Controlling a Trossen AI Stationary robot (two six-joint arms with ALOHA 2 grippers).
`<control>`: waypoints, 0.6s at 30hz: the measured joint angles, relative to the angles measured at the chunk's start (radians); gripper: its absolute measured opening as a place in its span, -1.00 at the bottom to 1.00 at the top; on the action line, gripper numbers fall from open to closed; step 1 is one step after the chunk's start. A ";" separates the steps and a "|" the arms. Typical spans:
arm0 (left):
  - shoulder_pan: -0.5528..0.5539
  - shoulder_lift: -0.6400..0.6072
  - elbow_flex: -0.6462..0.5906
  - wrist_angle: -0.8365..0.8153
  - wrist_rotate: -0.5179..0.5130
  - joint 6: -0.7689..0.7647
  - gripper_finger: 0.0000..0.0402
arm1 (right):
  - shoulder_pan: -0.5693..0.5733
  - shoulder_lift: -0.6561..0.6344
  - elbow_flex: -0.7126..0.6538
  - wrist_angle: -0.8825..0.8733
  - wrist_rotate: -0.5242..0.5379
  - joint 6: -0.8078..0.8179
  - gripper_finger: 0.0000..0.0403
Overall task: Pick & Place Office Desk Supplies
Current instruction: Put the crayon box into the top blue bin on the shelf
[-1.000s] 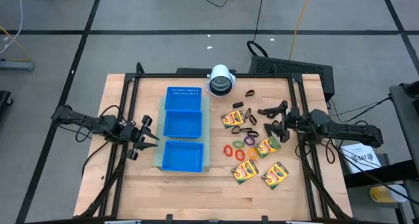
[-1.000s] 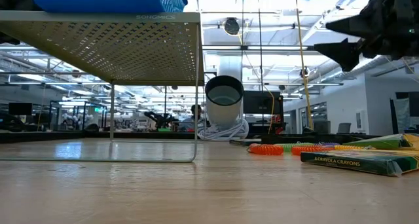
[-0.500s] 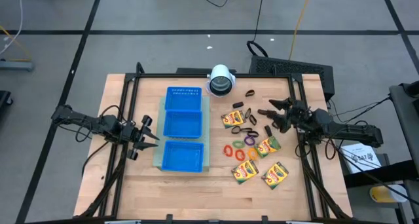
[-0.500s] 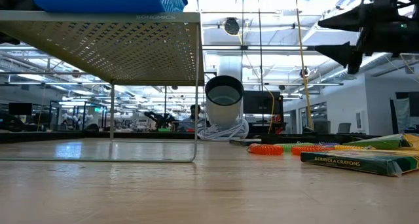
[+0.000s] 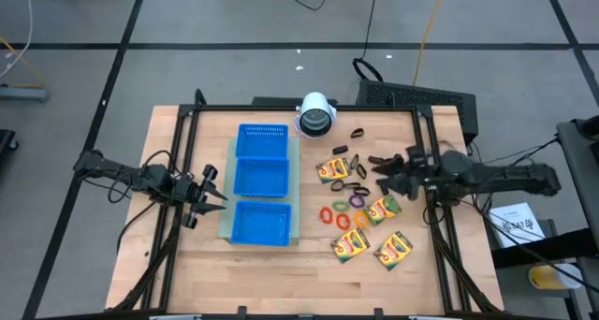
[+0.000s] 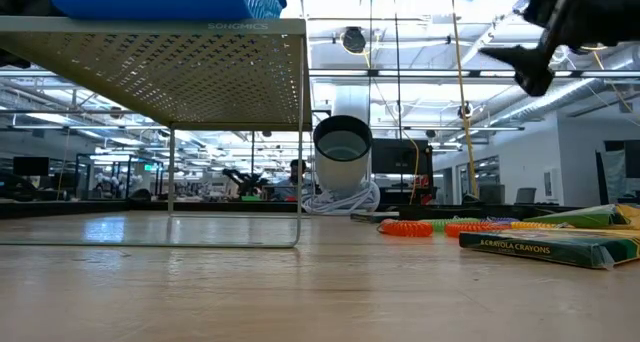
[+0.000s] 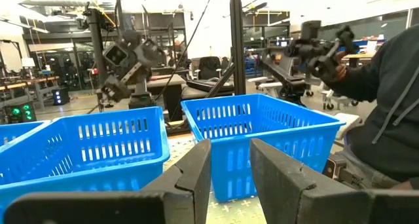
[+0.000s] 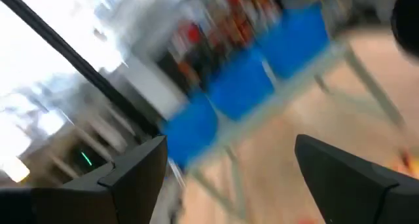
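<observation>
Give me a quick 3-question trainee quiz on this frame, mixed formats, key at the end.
1. True or false: the right pincer is open above the black clips.
2. How many crayon boxes lie on the table? A) two B) four C) six
3. Fill in: the left pincer waits beside the blue ____, holding nothing.

Key:
1. True. Its fingers stand wide apart in the right wrist view, and it holds nothing.
2. B. Four yellow-and-green boxes, right of the tray.
3. tray. The left pincer is on the tray's left, fingers slightly apart.
</observation>
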State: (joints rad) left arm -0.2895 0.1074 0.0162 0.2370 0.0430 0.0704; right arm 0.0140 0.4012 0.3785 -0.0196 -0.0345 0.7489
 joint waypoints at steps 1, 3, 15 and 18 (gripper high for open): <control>0.000 0.000 0.000 0.000 0.000 0.000 -0.43 | 0.011 0.064 0.055 -0.134 -0.014 0.000 0.60; 0.000 0.000 0.000 0.000 0.000 0.000 -0.43 | 0.026 0.177 0.164 -0.402 -0.023 0.009 0.60; 0.000 0.000 0.000 0.000 0.000 0.000 -0.43 | 0.045 0.399 0.219 -0.991 -0.053 0.337 0.60; 0.000 0.000 0.000 0.000 0.000 0.000 -0.43 | 0.059 0.384 0.155 -0.911 -0.086 0.403 0.60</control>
State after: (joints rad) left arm -0.2895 0.1074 0.0162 0.2371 0.0433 0.0704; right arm 0.0728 0.7848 0.5339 -0.9301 -0.1208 1.1514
